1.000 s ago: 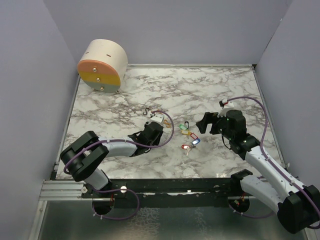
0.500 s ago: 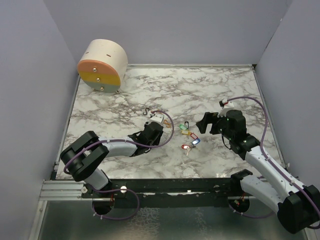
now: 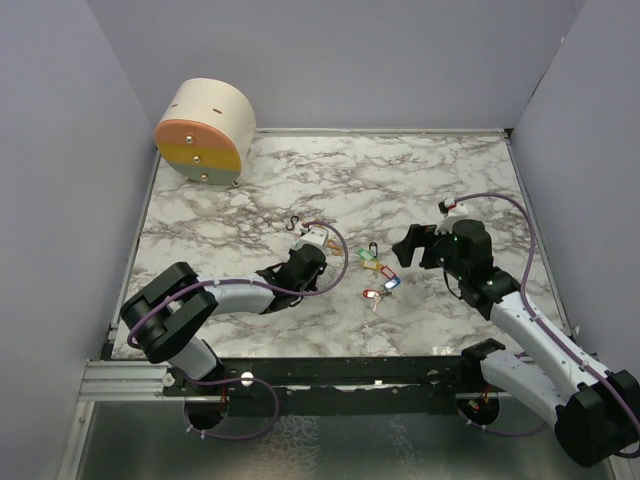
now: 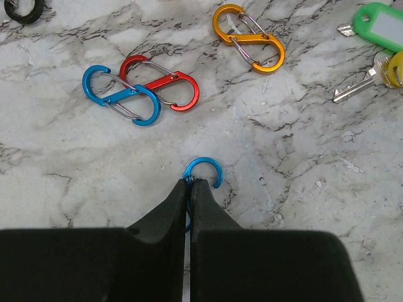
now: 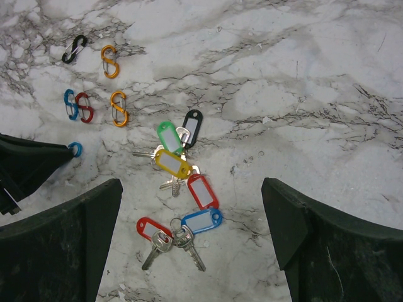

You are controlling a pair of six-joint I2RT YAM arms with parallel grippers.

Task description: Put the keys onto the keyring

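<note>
- The left gripper (image 4: 190, 184), with matte black wedge-shaped fingers, is pinched closed on a blue metal S-shaped clip (image 4: 203, 159). 1 curved loop pokes out past the tips.
- The right gripper (image 5: 192, 182) hangs with its jaws spread wide, holding nothing, above the keys (image 5: 171, 163).
- These small silver keys, with glossy oblong plastic tags in green, yellow, blue and red, lie clustered on the grey-veined marble tabletop (image 4: 302, 207) between the 2 arms.
- Nearby, a loose blue S-clip (image 4: 119, 94) overlaps a red S-clip (image 4: 179, 88). An orange S-clip (image 4: 249, 39) lies apart.

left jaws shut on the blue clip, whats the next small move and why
Probably lift the blue clip slightly off the table: the jaws of the left gripper are shut on its end, and the keys lie apart, below the open right gripper.
</note>
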